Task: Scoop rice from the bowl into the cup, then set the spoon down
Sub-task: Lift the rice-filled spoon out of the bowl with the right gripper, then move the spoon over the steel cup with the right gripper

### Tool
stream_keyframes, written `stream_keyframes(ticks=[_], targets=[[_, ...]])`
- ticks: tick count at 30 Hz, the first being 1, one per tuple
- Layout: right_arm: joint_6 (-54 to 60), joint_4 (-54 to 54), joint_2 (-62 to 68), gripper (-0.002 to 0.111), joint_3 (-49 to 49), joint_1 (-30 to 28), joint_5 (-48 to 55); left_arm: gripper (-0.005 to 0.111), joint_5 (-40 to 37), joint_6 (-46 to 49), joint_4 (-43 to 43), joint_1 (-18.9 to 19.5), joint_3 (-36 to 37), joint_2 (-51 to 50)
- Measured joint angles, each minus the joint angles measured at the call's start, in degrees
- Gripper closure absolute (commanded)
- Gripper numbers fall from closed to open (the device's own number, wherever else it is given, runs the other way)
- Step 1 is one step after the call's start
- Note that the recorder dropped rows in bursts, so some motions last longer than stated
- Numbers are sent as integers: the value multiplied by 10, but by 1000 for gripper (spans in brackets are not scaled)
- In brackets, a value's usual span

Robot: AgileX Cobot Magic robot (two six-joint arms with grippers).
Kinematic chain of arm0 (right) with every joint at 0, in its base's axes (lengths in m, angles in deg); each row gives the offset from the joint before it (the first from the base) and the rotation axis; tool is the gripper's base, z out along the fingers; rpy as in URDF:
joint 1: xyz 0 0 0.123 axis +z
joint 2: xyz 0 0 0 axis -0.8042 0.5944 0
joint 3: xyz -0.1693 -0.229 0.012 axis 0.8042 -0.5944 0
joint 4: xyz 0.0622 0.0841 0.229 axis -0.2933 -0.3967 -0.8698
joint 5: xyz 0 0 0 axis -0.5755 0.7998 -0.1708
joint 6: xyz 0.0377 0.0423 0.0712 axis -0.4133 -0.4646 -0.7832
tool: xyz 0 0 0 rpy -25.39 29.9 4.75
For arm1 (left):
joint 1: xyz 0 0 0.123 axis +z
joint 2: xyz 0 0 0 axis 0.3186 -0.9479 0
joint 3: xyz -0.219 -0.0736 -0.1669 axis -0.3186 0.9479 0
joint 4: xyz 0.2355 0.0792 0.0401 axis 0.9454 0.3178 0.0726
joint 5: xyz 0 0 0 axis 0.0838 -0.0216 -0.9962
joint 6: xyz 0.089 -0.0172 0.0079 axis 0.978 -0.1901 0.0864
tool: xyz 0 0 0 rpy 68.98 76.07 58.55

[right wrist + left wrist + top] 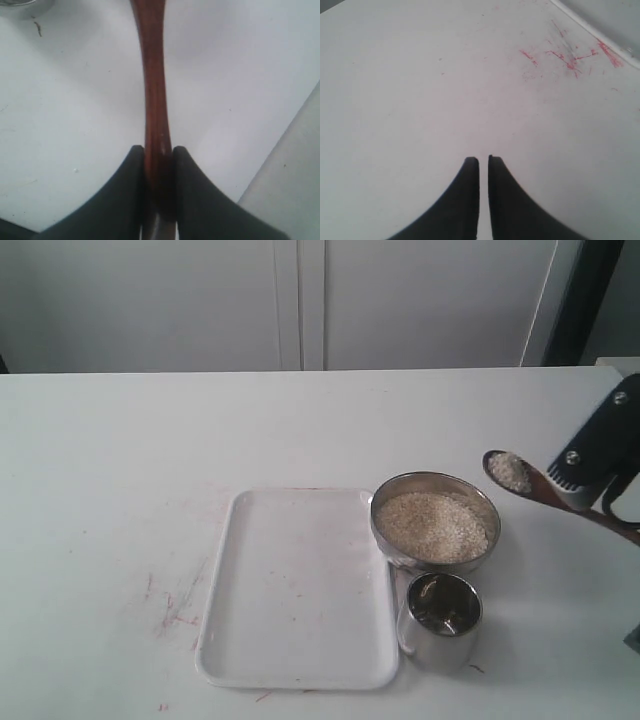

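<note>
Rice (510, 471) sat heaped in the head of the spoon (535, 487), held up beside the bowl (437, 476). The right end effector (159, 152) was clamped tight on the thin handle, well back from the head. The spoon looked light and stiff, but loose grains could slide off if it tipped. The cup (440, 625) stood just beside the bowl. The left end effector (483, 161) was slightly open, holding nothing.
</note>
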Motion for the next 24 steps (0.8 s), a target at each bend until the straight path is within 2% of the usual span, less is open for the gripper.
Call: stream_keyframes(ticks=[17, 24], targets=[[-7, -91, -15, 108, -23, 1, 1, 92, 0, 0, 0, 0, 0, 0], [-11, -88, -15, 108, -42, 59, 2, 92, 0, 0, 0, 0, 0, 0]])
